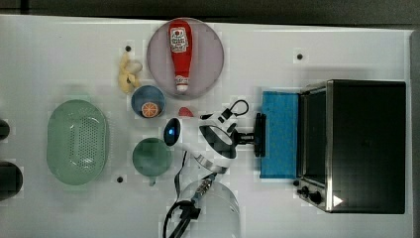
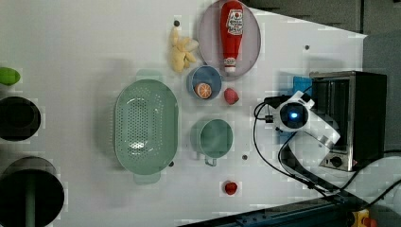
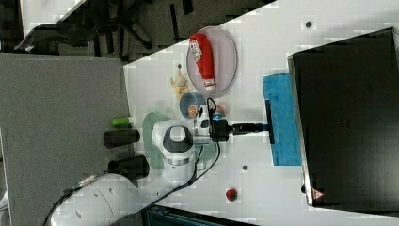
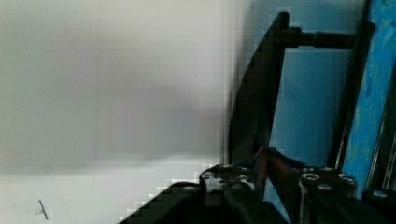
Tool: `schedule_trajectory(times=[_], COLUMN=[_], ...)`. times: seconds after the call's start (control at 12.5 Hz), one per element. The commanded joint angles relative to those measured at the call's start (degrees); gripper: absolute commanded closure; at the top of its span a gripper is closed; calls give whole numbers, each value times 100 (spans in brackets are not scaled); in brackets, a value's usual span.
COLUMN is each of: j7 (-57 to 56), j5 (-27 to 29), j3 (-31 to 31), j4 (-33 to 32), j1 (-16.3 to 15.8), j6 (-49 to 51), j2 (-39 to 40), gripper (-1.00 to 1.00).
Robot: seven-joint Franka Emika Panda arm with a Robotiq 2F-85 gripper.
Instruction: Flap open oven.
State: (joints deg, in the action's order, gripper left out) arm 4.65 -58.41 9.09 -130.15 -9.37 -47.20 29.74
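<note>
The oven [image 1: 366, 144] stands at the top view's right, a black box with a silver frame and knobs [image 1: 312, 193] at its front corner. Its blue-tinted glass door [image 1: 280, 134] lies flapped down almost flat toward the top view's left, leaving the cavity open. My gripper [image 1: 255, 135] reaches in slanting down from the top view's left and is shut on the door's black bar handle [image 1: 259, 135]. In the wrist view the handle [image 4: 268, 84] runs between my fingers [image 4: 219, 176], with the blue door [image 4: 373, 93] behind it. The right view shows the same hold on the handle [image 3: 268, 121].
In the top view, a ketchup bottle [image 1: 180, 52] lies on a round plate [image 1: 210, 54]. A blue bowl [image 1: 147, 101], a green cup [image 1: 151, 156] and a green colander [image 1: 77, 141] sit behind my wrist. Black containers [image 1: 10, 179] stand at the top view's left edge. A small red item [image 2: 230, 187] lies near the table's front.
</note>
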Motion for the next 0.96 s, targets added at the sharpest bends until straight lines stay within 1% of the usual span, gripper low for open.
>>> schedule_trajectory(times=[0.08, 0.16, 0.4, 0.48, 0.72, 0.96], j7=[341, 341, 340, 340, 341, 340], j5=[434, 890, 2544, 2945, 3892, 5096], j3=[-25, -25, -32, -39, -41, -22], j4=[93, 93, 91, 91, 93, 173], j1=[137, 156, 166, 165, 164, 168], j6=[-357, -363, -265, -180, 261, 1132], j2=[-657, -912, -1679, -1910, -2583, -3374], gripper=[65, 65, 65, 65, 65, 65])
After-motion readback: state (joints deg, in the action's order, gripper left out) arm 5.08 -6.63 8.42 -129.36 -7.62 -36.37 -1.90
